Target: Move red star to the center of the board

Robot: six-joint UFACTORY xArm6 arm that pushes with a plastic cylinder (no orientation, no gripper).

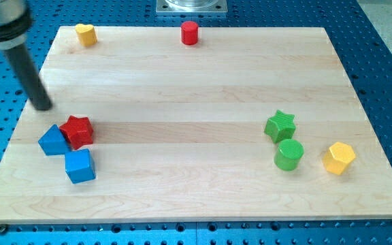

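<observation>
The red star [77, 130] lies on the wooden board [196, 82] at the view's left, below mid-height. It touches a blue block [53, 141] on its left, and a blue cube [79, 165] sits just below it. My tip [42, 106] is above and to the left of the red star, a short gap away, touching no block.
A yellow heart-like block [85, 33] and a red cylinder [190, 33] stand near the top edge. At the right are a green star [280, 126], a green cylinder [288, 154] and a yellow hexagonal block [338, 158]. A metal mount [192, 6] is past the top edge.
</observation>
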